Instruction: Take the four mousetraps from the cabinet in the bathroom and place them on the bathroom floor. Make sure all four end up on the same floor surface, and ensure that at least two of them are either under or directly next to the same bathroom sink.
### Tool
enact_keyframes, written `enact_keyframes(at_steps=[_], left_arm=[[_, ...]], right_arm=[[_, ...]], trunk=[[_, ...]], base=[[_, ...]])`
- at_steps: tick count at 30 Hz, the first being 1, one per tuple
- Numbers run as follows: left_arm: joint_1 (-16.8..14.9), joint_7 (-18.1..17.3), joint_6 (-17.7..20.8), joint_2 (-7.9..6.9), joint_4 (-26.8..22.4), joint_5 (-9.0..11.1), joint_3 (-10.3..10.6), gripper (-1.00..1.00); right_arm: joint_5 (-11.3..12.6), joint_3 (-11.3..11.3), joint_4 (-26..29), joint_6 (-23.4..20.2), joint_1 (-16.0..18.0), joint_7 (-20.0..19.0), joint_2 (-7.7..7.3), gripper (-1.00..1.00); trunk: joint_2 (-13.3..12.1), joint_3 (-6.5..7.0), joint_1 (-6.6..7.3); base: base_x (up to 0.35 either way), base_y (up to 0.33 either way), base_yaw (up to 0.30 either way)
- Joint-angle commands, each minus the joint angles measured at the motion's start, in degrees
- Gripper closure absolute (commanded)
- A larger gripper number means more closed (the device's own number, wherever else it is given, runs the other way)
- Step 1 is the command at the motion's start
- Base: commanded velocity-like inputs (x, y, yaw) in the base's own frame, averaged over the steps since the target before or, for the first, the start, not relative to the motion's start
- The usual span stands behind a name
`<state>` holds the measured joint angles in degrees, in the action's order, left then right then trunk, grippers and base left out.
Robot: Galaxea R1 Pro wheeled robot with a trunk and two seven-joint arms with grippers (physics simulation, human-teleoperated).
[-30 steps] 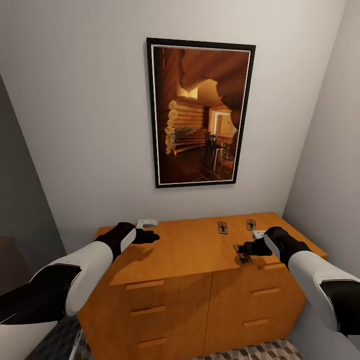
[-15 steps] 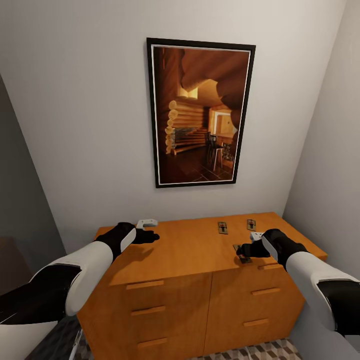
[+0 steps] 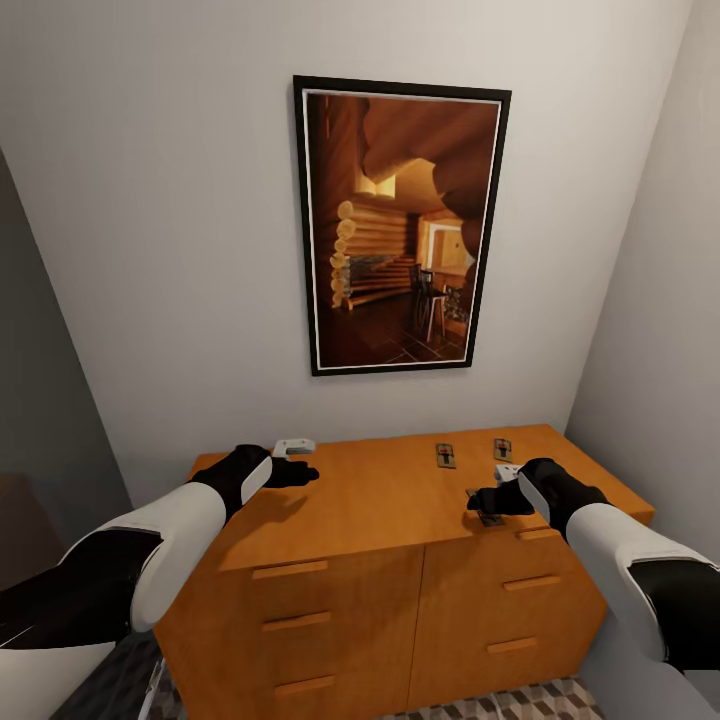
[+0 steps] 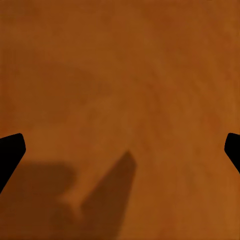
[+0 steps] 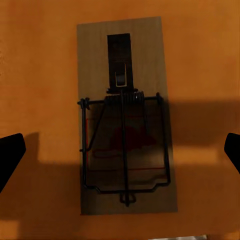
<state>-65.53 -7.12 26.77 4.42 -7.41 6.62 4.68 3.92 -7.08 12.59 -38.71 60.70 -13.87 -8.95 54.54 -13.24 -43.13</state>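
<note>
On top of the cabinet [image 3: 390, 500], near its front edge on the right side, one mousetrap [image 3: 487, 514] is lying flat, and the right gripper [image 3: 485, 499] is hovering directly over it, hiding most of it in the head view. In the right wrist view that same mousetrap [image 5: 125, 117] is sitting squarely between the two black fingertips [image 5: 10, 155], which are showing at opposite edges of the picture, spread wide and well clear of the trap's long sides. The jaws are standing apart and are not touching the wood. The trap's wire bar and spring are facing up, and the gripper's shadow is falling across its lower half.

Two more mousetraps are resting farther back on the cabinet top, toward the wall: one [image 3: 445, 456] behind and slightly left of the right gripper, the other [image 3: 502, 449] just behind it, each apart from the gripper.

The left gripper [image 3: 300, 474] is hanging over the left part of the cabinet top, well apart from all three traps. In the left wrist view its fingertips [image 4: 11, 152] are also spread to the picture's edges, with bare orange-brown wood and the gripper's shadow between them.

A framed picture [image 3: 400, 225] of a log interior is hanging on the wall above, and a strip of cube-patterned bathroom floor [image 3: 520, 703] is showing below the drawer fronts.
</note>
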Motion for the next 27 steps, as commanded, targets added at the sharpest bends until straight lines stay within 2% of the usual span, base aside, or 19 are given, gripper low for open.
enact_keyframes(at_steps=[1, 27], left_arm=[[0.0, 0.0, 0.3, -0.02, -0.1, 0.6, 0.5, -1.00], [0.0, 0.0, 0.3, -0.02, -0.1, 0.6, 0.5, -1.00]], right_arm=[[0.4, -0.5, 0.1, -0.3, 0.0, -0.1, -0.03, -1.00], [0.4, -0.5, -0.5, -0.2, 0.0, 0.0, 0.00, -1.00]], trunk=[[0.1, -0.08, -0.01], [0.1, -0.08, -0.01]], base=[[0.000, 0.000, 0.000], [0.000, 0.000, 0.000]])
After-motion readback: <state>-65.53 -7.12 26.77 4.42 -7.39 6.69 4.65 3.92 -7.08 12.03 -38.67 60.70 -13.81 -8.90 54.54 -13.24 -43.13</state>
